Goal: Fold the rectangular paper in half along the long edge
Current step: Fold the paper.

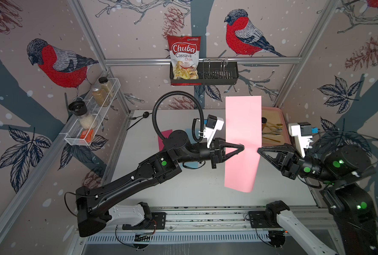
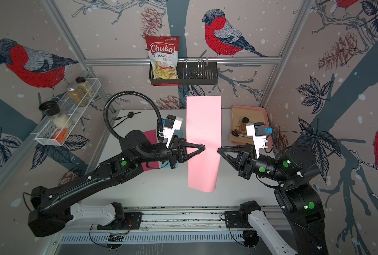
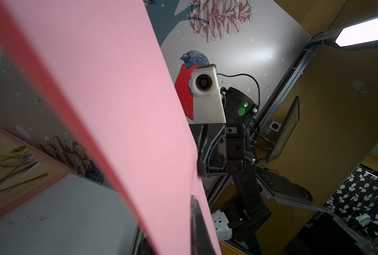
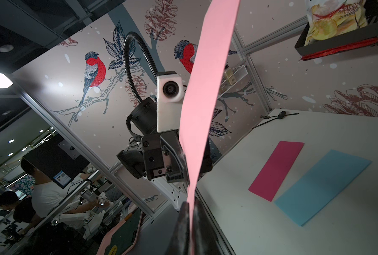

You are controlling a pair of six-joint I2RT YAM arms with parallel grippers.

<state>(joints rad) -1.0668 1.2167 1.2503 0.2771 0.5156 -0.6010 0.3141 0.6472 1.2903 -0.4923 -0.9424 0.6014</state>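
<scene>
The pink paper [image 1: 243,123] hangs in the air above the table [image 1: 183,189], held between both of your grippers. Your left gripper [image 1: 241,147] reaches in from one long side and is clamped on the sheet about halfway along its length. Your right gripper [image 1: 259,151] is pinched on the opposite long edge, and its tips face the left ones closely. In the right wrist view the paper runs between the closed fingers [image 4: 181,229] (no gap shows). One end stands up beyond the jaws. The other hangs down, curled at its edge. A magenta sheet [image 4: 276,167] and a blue sheet [image 4: 322,187] lie flat beneath your left wrist.
</scene>
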